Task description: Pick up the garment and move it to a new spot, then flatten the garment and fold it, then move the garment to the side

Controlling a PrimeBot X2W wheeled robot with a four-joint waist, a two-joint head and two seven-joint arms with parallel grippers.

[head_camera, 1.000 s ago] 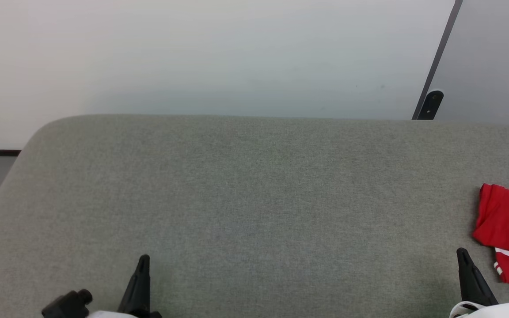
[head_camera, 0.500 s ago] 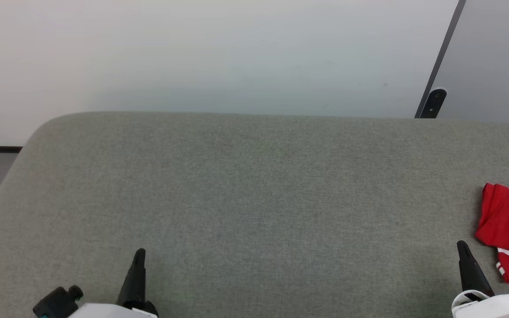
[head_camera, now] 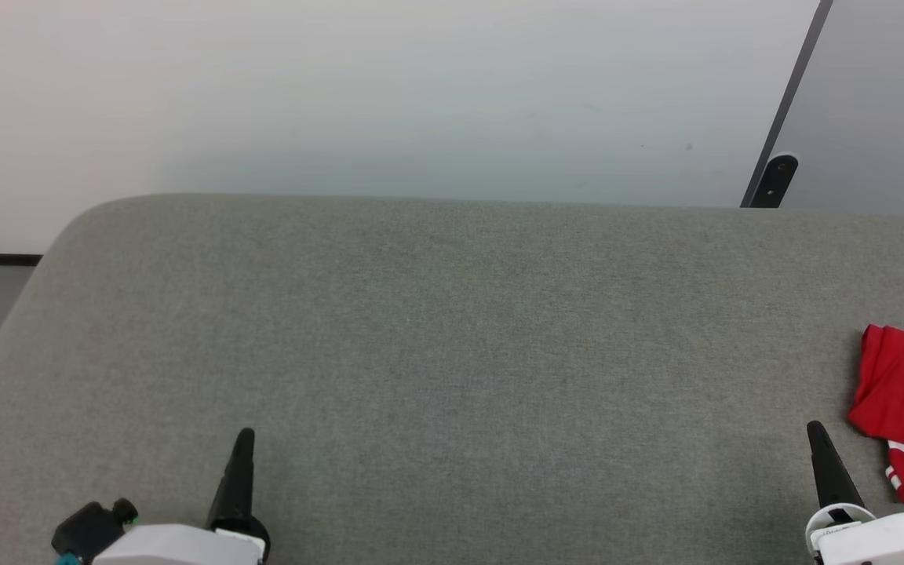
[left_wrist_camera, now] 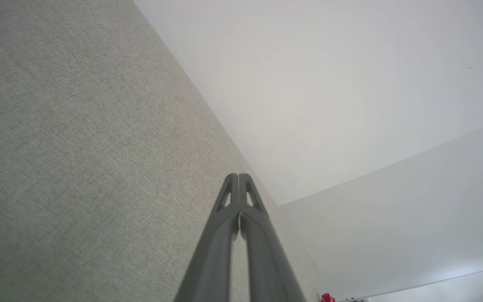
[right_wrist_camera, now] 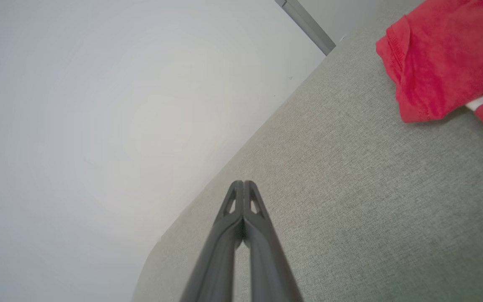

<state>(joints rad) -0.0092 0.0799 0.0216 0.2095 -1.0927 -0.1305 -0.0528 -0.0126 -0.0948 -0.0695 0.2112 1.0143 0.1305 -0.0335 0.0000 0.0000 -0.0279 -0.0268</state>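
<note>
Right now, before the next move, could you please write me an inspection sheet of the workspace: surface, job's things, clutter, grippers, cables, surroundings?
Surface: grey woven fabric pad, far left corner rounded.
Job's things: red cloth garment with white stripe trim, lying on the pad's right side, partly cut off by the frame.
Clutter: nothing seen.
Grippers: left gripper shut, holding nothing; right gripper shut, holding nothing, beside the garment, not touching it.
Cables: nothing seen.
Surroundings: pale wall; dark slanted strip at the right.

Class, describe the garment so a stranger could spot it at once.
Start with the wide grey padded surface. Go to its right side, just past the right gripper. There lies the garment, bunched up, the one red thing, white-striped.
</note>
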